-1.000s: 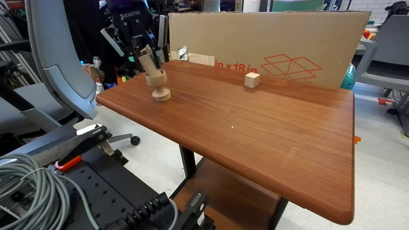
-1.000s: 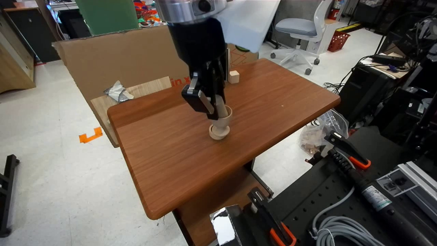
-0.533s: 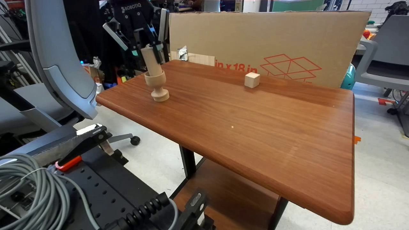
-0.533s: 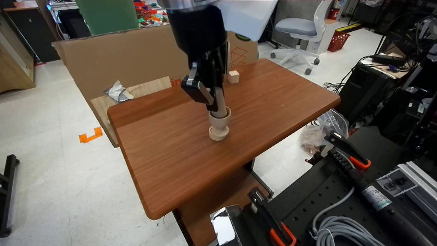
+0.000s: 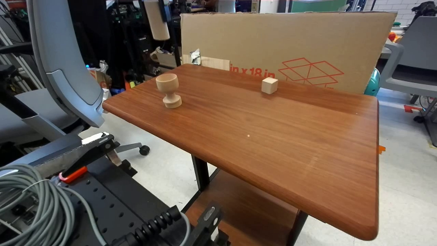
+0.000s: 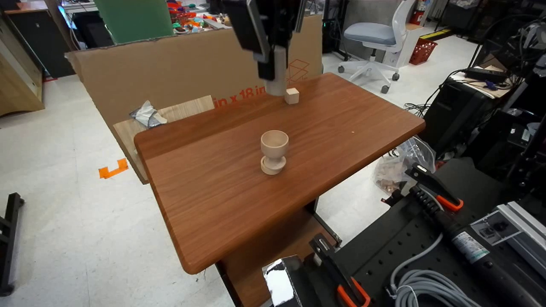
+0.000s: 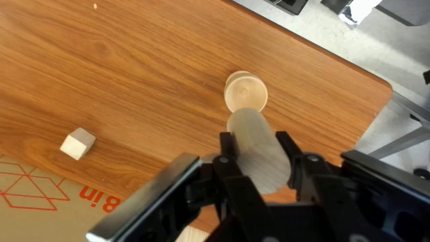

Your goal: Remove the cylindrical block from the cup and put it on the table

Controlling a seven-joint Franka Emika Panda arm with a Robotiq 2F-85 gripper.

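Note:
The cylindrical block, a light-tan wooden cylinder, is held in the air in both exterior views (image 5: 157, 25) (image 6: 279, 76) and the wrist view (image 7: 258, 148). My gripper (image 7: 254, 137) is shut on it, one finger on each side; it also shows in an exterior view (image 6: 268, 64). In an exterior view only a little of the gripper (image 5: 165, 12) shows at the top edge. The squat wooden cup (image 5: 167, 88) (image 6: 274, 147) (image 7: 247, 93) stands upright and empty on the reddish-brown table (image 5: 256, 136) (image 6: 222, 183) (image 7: 134, 77). The block is well above the cup, apart from it.
A small pale wooden cube (image 5: 269, 85) (image 6: 292, 96) (image 7: 78, 143) sits on the table near its far edge. A tall cardboard sheet (image 5: 239, 37) (image 6: 162, 72) stands along that edge. A black perforated cart top (image 5: 116, 205) with clamps and coiled cable is beside the table.
The gripper has risen with the cylindrical block, pulling it up out of the cup. The cup wobbled slightly and now stands empty on the table.

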